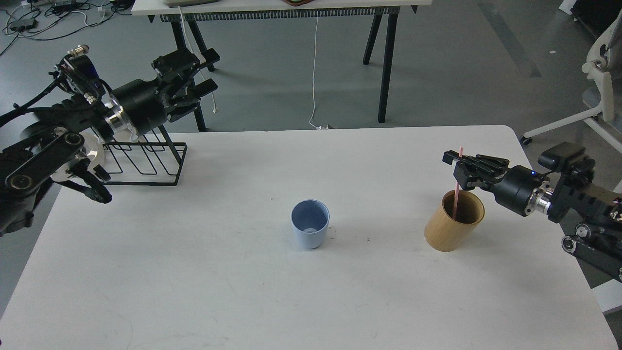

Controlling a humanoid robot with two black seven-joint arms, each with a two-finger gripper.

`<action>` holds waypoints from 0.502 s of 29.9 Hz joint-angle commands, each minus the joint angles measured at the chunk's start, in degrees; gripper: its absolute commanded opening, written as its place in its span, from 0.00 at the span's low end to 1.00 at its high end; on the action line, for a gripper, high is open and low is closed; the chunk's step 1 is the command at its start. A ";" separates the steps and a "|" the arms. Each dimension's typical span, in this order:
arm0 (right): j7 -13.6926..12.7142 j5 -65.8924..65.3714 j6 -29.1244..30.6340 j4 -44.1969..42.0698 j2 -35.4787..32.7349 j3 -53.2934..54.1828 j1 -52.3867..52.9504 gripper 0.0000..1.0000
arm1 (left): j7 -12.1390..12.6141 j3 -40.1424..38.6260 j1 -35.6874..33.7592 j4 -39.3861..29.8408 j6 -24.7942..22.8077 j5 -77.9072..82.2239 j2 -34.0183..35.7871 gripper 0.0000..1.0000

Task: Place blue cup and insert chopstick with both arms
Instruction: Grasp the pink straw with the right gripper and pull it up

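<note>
A: Head view first. Where is the cup?

B: The cup (310,230) stands upright on the bench (243,291), just below the middle of the frame, mouth up, with nothing in it but a small pale spot at its bottom. Neither arm touches it.

A: And the stick?

B: The stick (457,187) is at centre right. Its lower end sits inside the holder (453,227), a tan wooden cylinder on the bench, well to the right of the cup. It leans a little, and its top pokes up past the right claw (454,159).

A: So that claw has it?

B: Yes. The right arm comes in from the right edge, and its fingers are closed narrow around the upper part of the stick, just above the holder's rim.

A: The left side?

B: The left claw (201,80) is in the upper left of the frame, raised off the bench and past its far edge. Its fingers stand spread wide with nothing between them. Below the arm, a black wire rack (146,163) sits on the bench's upper left corner, well apart from the cup.

A: Anything behind?

B: A second table (272,9) along the top of the frame, a white cable (314,73) hanging from it to the floor, and a pale chair (600,82) at the right edge.
</note>
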 commanded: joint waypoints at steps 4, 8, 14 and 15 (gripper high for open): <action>0.00 0.31 -0.33 2.57 -2.21 1.07 0.09 0.00 | 0.00 0.02 0.00 0.59 0.00 -0.04 -0.37 0.87; 0.00 1.45 -0.33 5.03 -4.14 1.52 0.35 0.00 | 0.00 0.02 0.00 0.59 0.00 0.04 -0.45 0.87; 0.00 1.62 -0.24 7.76 -7.39 3.97 0.70 0.00 | 0.00 0.20 0.00 0.59 0.00 0.04 -1.24 0.87; 0.00 1.62 -0.24 8.72 -8.10 4.59 0.79 0.00 | 0.00 0.20 -0.09 0.59 0.00 0.13 -1.42 0.87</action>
